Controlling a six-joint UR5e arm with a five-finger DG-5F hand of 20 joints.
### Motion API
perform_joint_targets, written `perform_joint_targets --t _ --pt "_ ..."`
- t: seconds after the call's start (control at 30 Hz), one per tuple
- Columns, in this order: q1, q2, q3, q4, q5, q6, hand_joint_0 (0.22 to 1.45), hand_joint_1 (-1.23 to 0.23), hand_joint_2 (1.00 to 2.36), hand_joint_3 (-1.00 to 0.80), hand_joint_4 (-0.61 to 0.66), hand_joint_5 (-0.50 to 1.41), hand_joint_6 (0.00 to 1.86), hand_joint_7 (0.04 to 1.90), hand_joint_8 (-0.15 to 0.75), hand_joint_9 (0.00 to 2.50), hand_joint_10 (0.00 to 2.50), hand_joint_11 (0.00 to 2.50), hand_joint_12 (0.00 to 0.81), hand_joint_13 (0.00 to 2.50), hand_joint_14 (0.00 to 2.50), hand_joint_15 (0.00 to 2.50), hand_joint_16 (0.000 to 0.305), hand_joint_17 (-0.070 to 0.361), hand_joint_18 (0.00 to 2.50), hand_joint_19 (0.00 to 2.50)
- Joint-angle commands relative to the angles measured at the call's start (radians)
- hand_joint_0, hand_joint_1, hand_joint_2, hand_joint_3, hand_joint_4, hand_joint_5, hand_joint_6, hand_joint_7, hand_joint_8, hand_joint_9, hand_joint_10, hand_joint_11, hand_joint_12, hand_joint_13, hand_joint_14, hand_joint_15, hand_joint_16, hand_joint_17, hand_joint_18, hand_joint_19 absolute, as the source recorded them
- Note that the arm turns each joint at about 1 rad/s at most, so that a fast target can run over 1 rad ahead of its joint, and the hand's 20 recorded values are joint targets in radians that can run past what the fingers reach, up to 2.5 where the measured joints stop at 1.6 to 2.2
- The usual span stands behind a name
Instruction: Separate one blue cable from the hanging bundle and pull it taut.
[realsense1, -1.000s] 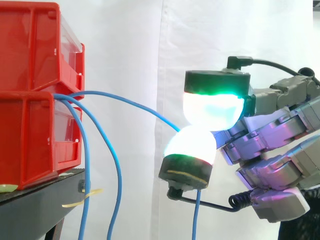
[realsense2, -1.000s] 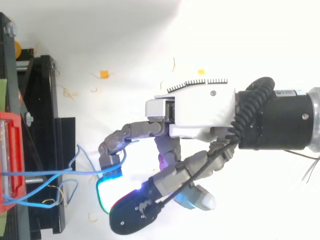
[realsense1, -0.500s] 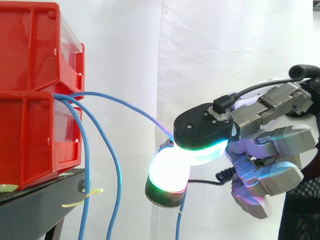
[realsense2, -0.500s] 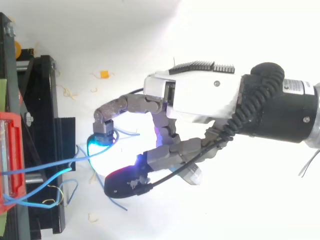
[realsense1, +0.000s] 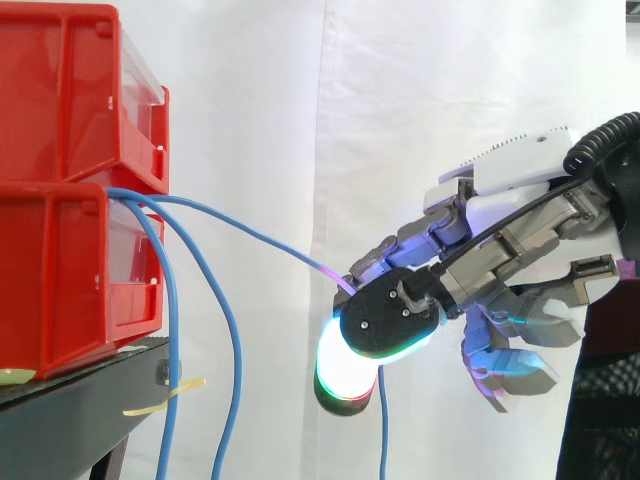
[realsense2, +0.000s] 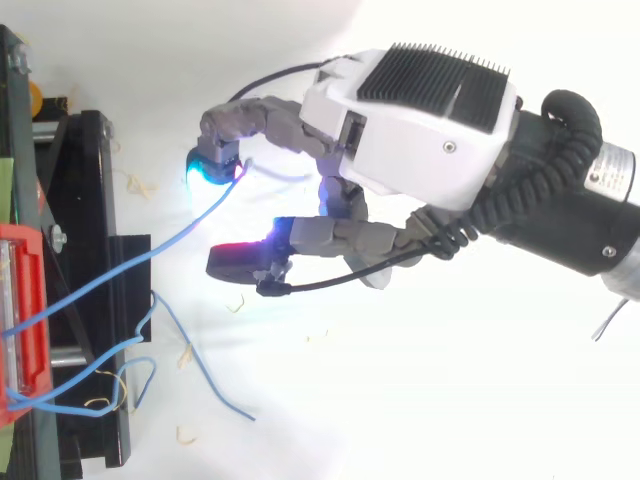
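Observation:
Three blue cables leave the gap between the stacked red bins (realsense1: 70, 190). One blue cable (realsense1: 250, 235) runs in a nearly straight line from the bins down to my hand (realsense1: 500, 250), then drops below it. In the top view this same cable (realsense2: 130, 265) stretches from the bin edge to a curled finger (realsense2: 215, 160) with a cyan pad, which hooks it. The thumb (realsense2: 240, 265), glowing red, lies just beside the line. The other two cables (realsense1: 235, 380) hang slack beside the black stand (realsense1: 70, 410).
The slack cables' loose ends (realsense2: 200, 375) trail over the white floor by the stand (realsense2: 90, 250). Small yellow scraps (realsense2: 207, 148) lie scattered on the floor. A white curtain (realsense1: 420, 90) hangs behind.
My hand has rolled over and swung away from the slack cables, carrying the caught cable. That cable has gone from a sagging curve to a nearly straight line.

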Motion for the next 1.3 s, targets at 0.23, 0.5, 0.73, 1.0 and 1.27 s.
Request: perform_joint_targets --t 0.23,0.5,0.73,1.0,1.27 --pt "0.046 0.0 0.0 0.037 0.157 -0.384 0.7 -0.79 1.02 -0.07 0.12 0.11 0.51 1.04 0.213 2.02 0.02 0.62 0.324 1.64 0.03 1.0 0.054 0.122 1.25 0.71" --pt "0.076 0.026 0.0 0.042 0.18 -0.47 0.7 -0.8 1.02 -0.07 0.12 0.11 0.51 1.05 0.216 2.03 0.02 0.62 0.323 1.64 0.03 1.0 0.054 0.122 1.25 0.71" --pt "0.085 0.049 0.0 0.049 0.183 -0.532 0.7 -0.8 1.02 -0.07 0.12 0.11 0.51 1.05 0.213 2.03 0.02 0.62 0.323 1.64 0.03 1.0 0.054 0.121 1.25 0.71" --pt "0.088 0.06 -0.002 0.04 0.037 -0.41 0.7 -0.8 1.02 -0.09 0.12 0.11 0.51 1.05 0.211 2.02 0.02 0.61 0.324 1.63 0.03 1.01 0.053 0.12 1.23 0.71" --pt "0.094 0.063 -0.002 0.011 -0.039 -0.216 0.7 -0.79 1.02 -0.09 0.12 0.11 0.51 1.05 0.212 2.01 0.02 0.61 0.318 1.62 0.03 1.0 0.053 0.119 1.22 0.72"
